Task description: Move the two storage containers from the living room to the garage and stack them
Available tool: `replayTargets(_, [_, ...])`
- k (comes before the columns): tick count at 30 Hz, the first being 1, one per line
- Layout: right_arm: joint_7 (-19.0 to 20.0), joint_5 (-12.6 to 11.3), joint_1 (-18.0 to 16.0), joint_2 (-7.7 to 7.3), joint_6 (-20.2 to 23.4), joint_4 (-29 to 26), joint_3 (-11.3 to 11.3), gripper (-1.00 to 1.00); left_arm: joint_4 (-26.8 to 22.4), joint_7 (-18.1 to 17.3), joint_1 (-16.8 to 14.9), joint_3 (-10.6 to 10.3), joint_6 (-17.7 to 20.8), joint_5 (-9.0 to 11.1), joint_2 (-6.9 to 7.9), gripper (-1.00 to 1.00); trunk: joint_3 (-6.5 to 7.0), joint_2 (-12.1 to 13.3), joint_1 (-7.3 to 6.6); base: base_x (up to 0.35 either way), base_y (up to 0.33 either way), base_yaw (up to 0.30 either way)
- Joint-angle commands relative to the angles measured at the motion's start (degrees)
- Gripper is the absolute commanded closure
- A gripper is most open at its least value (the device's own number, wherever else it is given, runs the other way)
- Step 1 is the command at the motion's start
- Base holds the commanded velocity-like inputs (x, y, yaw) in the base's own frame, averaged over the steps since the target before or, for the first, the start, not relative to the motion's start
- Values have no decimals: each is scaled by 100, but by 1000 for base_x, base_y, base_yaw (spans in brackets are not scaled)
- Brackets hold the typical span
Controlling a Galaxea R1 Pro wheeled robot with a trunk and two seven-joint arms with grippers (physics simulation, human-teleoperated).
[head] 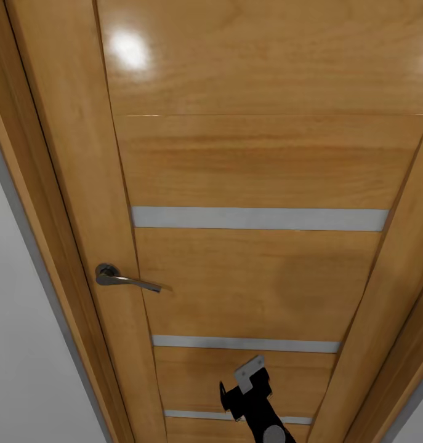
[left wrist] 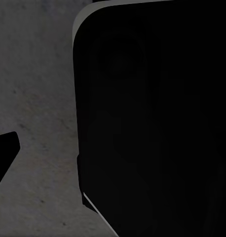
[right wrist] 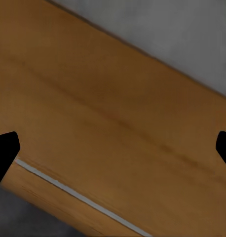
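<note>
Parked right up against the orange-wood door [head: 260, 160], lever handle [head: 122, 278] at left. Right gripper [right wrist: 113, 148] spread wide, empty; left gripper's opening impossible to tell. No containers visible, hauling seemingly unfinished.

the floor [left wrist: 34, 98] in the left wrist view is rough dark grey concrete, mottled with faint paler patches and small dark specks, plain and unmarked. a large black body with a pale rounded edge hides much of it; whether that body touches the concrete cannot be told. in the right wrist view a dim grey strip of the same floor [right wrist: 24, 222] shows beside the orange-wood door's [right wrist: 108, 128] lower edge.
</note>
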Motion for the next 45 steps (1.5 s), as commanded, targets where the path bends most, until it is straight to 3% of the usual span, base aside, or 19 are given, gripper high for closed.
replayTargets(1, [-17, 28, -7, 17, 75, -31, 9, -100, -7, 5, 1, -4, 2, 0, 0, -100, -5, -3, 0, 0, 0, 0])
replayTargets(4, [-13, 52, -224, 172, 289, -98, 17, -100, -7, 8, 1, -4, 5, 0, 0, -100, -5, -3, 0, 0, 0, 0])
replayTargets(10, [-8, 211, -754, 281, 617, -99, 21, -100, -7, 5, 1, -4, 1, 0, 0, -100, -5, -3, 0, 0, 0, 0])
replayTargets(12, [-10, 260, -939, 386, 667, -81, 25, -100, -7, 5, 1, -4, 1, 0, 0, -100, -5, -3, 0, 0, 0, 0])
replayTargets(17, [-20, 719, -1080, 702, 688, -26, 25, -100, -7, 5, 1, -4, 1, 0, 0, -100, -5, -3, 0, 0, 0, 0])
replayTargets(19, [-27, 941, -1092, 702, 690, 11, 23, -100, -7, 5, 1, -4, 0, 0, 0, -100, -5, -3, 0, 0, 0, 0])
replayTargets(23, [-46, 1104, -1116, 702, 691, 38, 20, -100, -8, 5, 1, -4, 3, 0, 0, -100, -5, -3, 0, 0, 0, 0])
replayTargets(31, [-355, 1141, -1822, 702, 775, 804, 20, -100, -7, 5, 1, -4, 0, 0, 0, -100, -5, -3, 0, 0, 0, 0])
replayTargets(38, [-401, 1136, -2263, 702, 1063, 997, 28, -100, -7, 5, 1, -4, 0, 0, 0, -100, -5, -3, 0, 0, 0, 0])
replayTargets(45, [-413, 1099, -2954, 702, 1085, 1785, 29, -100, -7, 5, 1, -4, 2, 0, 0, -100, -5, -3, 0, 0, 0, 0])
